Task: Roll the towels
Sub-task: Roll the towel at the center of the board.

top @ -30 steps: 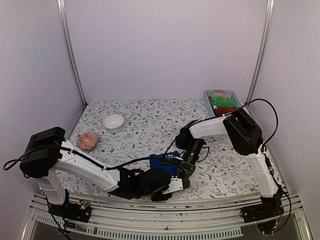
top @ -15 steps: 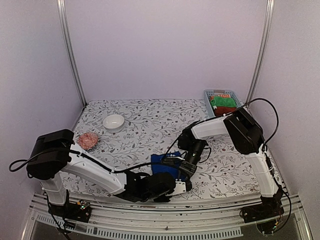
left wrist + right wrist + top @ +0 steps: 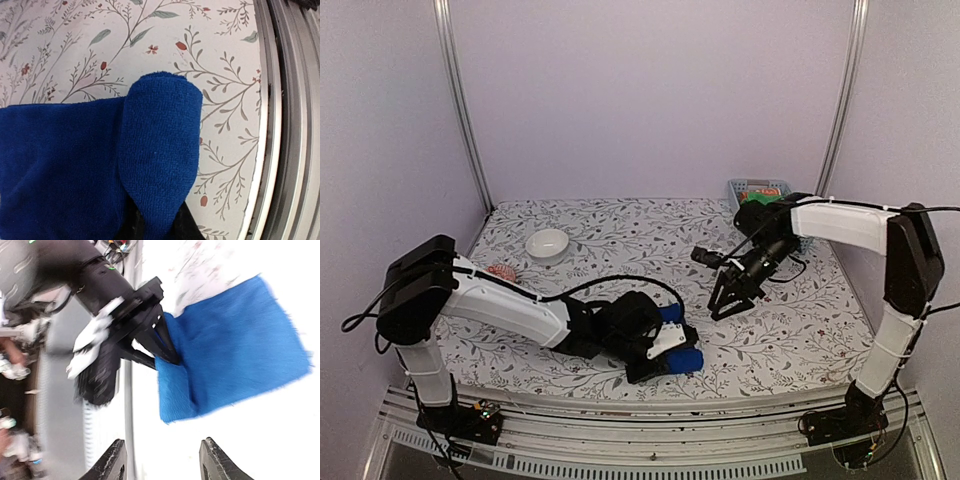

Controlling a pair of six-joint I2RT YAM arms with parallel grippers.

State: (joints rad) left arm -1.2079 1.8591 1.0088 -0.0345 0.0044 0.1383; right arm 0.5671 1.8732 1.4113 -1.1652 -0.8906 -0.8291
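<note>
Left wrist: left hand [image 3: 157, 226] pinches rolled blue towel [image 3: 65, 160] (right hand [image 3: 163, 442] spread, empty).

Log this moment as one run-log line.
stage: roll begun | left jaws: shut on rolled end of blue towel | right jaws: open, empty | rest of towel: flat on table

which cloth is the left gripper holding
The royal blue towel, its rolled end pinched by the left gripper; the green cloth lies apart in the basket.
</note>
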